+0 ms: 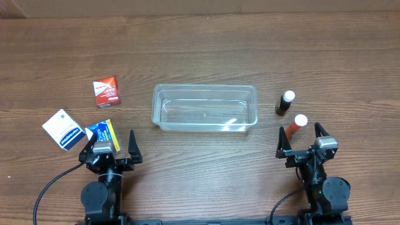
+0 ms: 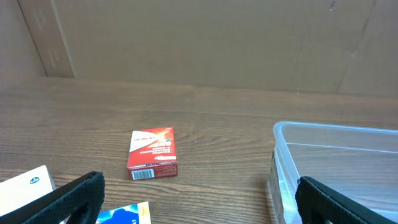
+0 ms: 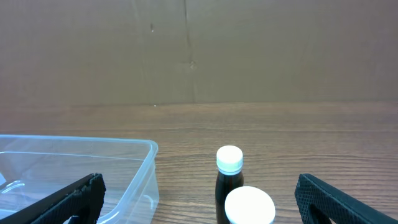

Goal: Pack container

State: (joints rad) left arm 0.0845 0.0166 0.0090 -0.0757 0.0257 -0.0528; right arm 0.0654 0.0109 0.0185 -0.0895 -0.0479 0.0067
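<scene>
The clear plastic container (image 1: 205, 107) sits empty at the table's middle; its corner shows in the left wrist view (image 2: 336, 162) and in the right wrist view (image 3: 81, 168). A red box (image 1: 106, 91) (image 2: 153, 153), a white box (image 1: 63, 129) (image 2: 28, 183) and a blue-yellow box (image 1: 102, 132) (image 2: 124, 214) lie at the left. A dark bottle with a white cap (image 1: 285, 103) (image 3: 229, 177) and an orange bottle with a white cap (image 1: 296, 125) (image 3: 249, 205) stand at the right. My left gripper (image 1: 109, 147) (image 2: 199, 205) is open beside the blue-yellow box. My right gripper (image 1: 303, 139) (image 3: 199, 205) is open, just in front of the orange bottle.
A brown cardboard wall (image 2: 199, 43) stands along the table's far edge. The wooden table (image 1: 206, 169) stretches between the two arms in front of the container.
</scene>
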